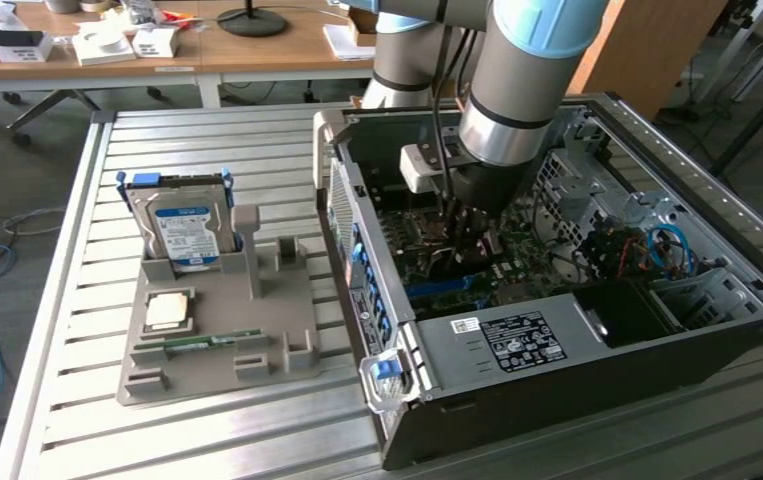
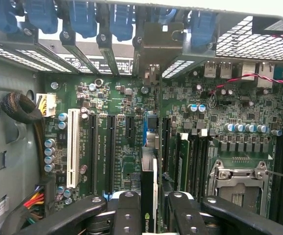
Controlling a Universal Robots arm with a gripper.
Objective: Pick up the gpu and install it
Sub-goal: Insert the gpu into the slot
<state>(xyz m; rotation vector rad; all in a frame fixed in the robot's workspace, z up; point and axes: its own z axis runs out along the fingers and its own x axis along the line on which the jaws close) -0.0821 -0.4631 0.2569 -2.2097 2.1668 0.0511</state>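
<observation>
Currently the black hand (image 2: 153,200) is clamped on the gpu (image 2: 147,183), a thin dark card held edge-on above the green motherboard's (image 2: 127,98) long black slots (image 2: 109,147), its metal bracket (image 2: 158,44) close beside the perforated rear wall (image 2: 249,41).

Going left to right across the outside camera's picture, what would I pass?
Hard drive standing in the grey holder → wall of the open computer case → gripper inside the case, clamped on the gpu → blue cables.
</observation>
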